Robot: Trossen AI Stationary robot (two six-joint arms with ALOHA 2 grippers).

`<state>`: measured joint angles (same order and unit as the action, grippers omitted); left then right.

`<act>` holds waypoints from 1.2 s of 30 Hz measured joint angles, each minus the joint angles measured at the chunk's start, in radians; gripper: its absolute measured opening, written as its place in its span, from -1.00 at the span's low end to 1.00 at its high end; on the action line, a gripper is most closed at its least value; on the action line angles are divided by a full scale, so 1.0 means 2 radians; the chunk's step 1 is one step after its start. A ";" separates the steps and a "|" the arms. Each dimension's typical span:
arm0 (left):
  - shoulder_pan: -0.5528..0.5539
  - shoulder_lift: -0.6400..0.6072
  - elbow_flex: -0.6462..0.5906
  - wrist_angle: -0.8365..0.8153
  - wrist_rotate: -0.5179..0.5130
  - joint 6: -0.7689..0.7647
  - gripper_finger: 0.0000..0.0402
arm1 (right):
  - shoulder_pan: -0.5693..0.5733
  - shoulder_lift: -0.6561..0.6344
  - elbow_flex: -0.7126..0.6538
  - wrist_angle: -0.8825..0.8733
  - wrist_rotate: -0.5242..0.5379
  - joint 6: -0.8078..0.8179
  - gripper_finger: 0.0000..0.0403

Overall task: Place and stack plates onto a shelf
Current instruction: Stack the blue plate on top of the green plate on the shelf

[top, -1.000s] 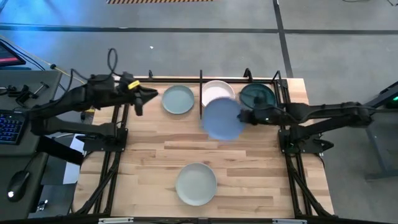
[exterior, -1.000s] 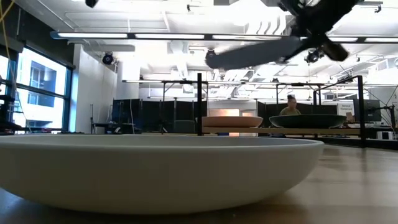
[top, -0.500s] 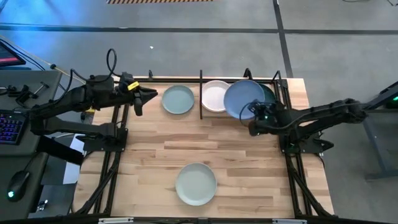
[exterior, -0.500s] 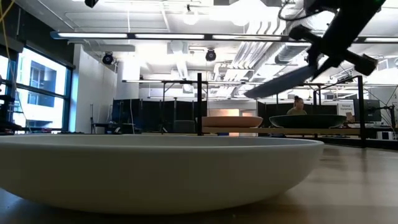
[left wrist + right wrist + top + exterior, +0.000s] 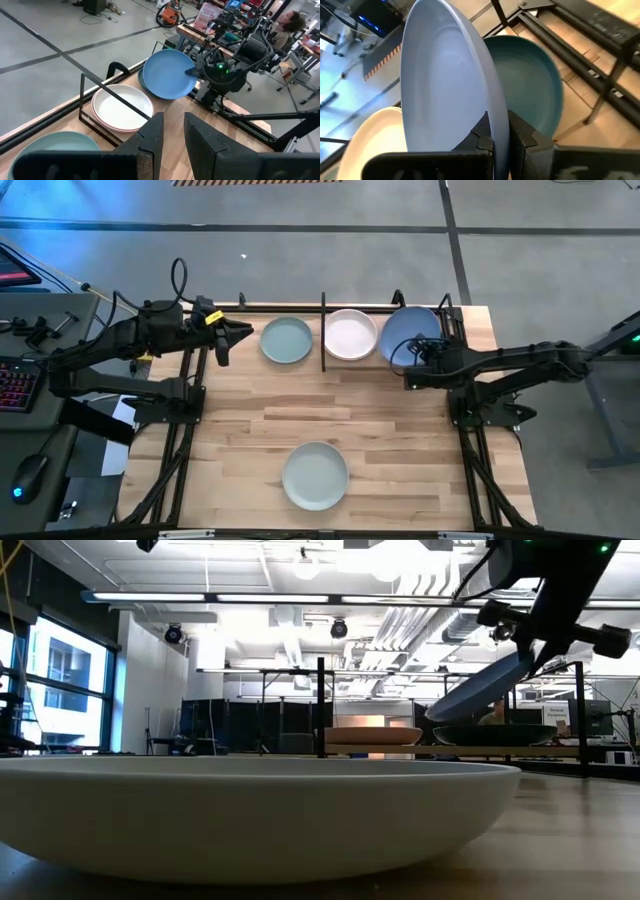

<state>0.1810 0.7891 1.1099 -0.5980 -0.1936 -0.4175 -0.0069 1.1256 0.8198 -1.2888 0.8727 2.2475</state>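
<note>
The right hand [image 5: 411, 367] grips the blue plate [image 5: 405, 335] by its rim, tilted above the dark teal plate [image 5: 530, 85] in the shelf [image 5: 324, 330].

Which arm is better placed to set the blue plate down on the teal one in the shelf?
Right. The right gripper already grips the blue plate, tilted just above the dark teal plate. The left gripper waits outside the shelf.

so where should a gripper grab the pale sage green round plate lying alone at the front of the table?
Probably by the rim. The pale sage green round matte plate lies flat and upright on the wood table, with a raised, outward-flaring lip seen in the low view. Come in low from the side nearest the free arm, one finger over the lip and one under it; nothing crowds it.
</note>
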 joint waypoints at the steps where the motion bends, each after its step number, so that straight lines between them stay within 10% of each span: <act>1: 0.000 0.000 0.000 0.000 0.000 0.000 -0.67 | 0.000 -0.001 0.000 -0.006 -0.004 -0.001 -0.99; 19: 0.000 0.001 0.000 0.026 0.000 -0.010 -0.67 | -0.039 -0.001 0.000 -0.059 -0.009 -0.027 -0.98; 36: 0.000 0.001 0.000 0.026 0.000 -0.013 -0.67 | -0.058 -0.001 0.000 -0.027 -0.051 -0.080 -0.56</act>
<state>0.1806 0.7918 1.1099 -0.5465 -0.1936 -0.4427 -0.1223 1.1233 0.8196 -1.3420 0.7697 2.0882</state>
